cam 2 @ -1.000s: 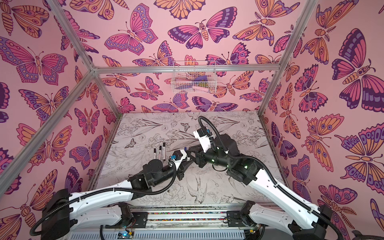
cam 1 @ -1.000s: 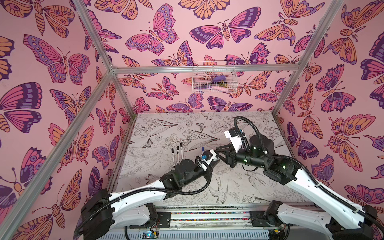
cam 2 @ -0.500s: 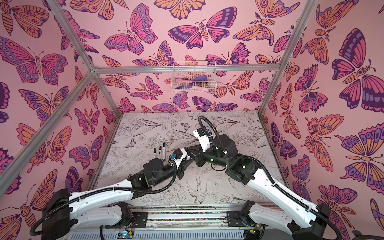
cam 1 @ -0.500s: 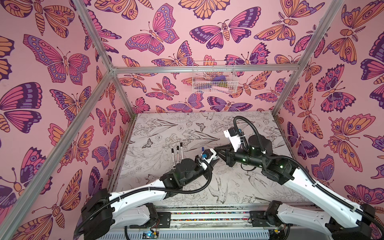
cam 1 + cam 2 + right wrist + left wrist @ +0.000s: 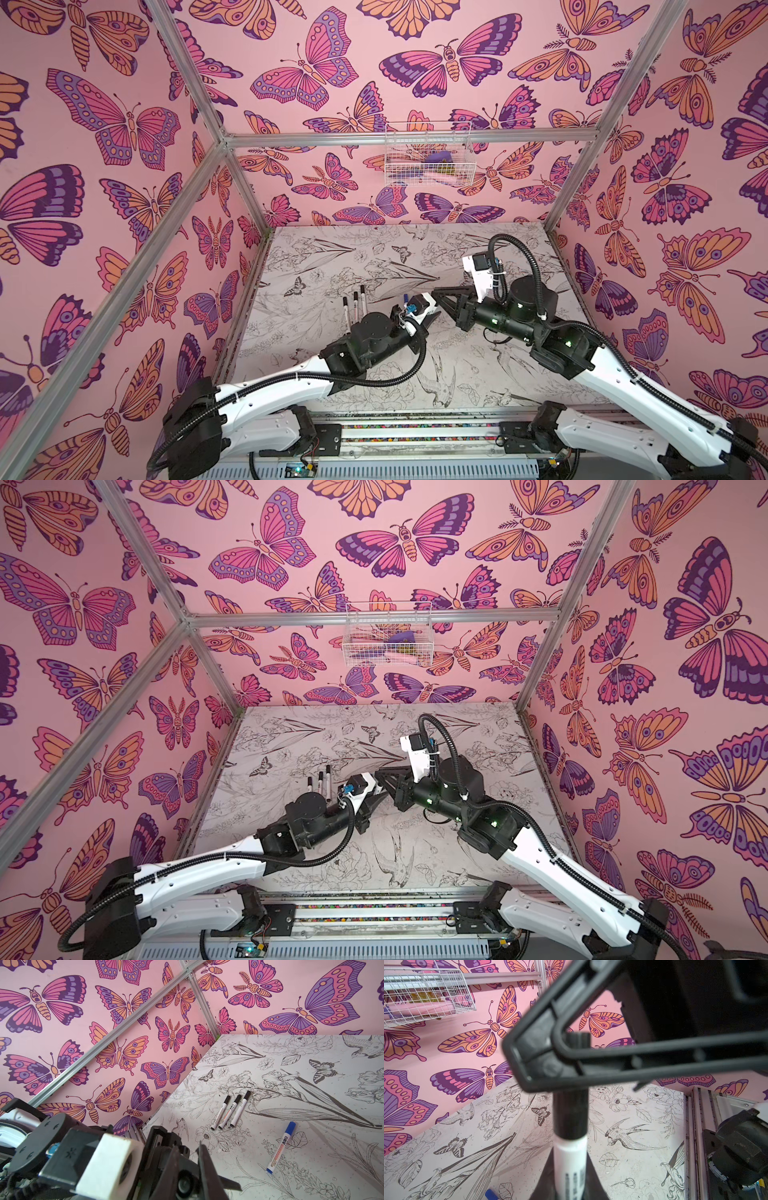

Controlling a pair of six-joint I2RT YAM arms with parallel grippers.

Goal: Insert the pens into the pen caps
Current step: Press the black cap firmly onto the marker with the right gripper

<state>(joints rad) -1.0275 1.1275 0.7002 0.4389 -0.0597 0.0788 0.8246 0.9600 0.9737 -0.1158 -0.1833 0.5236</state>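
Observation:
My left gripper is shut on the white barrel of a pen that wears a black pen cap. My right gripper crosses that cap with its fingers closed on it. In both top views the two grippers meet tip to tip at mid-table, left and right, and they hide the held pen. Three black-capped pens lie side by side on the table, also seen in both top views. A blue-capped pen lies apart from them.
The table has a flower and bird drawing on it. Pink butterfly walls and metal frame posts close it in. A white wire basket hangs on the back wall. Both arm bases sit on the front rail.
My right gripper's fingers have closed onto the cap of the pen in my left gripper. Both arms have stayed almost where they were.

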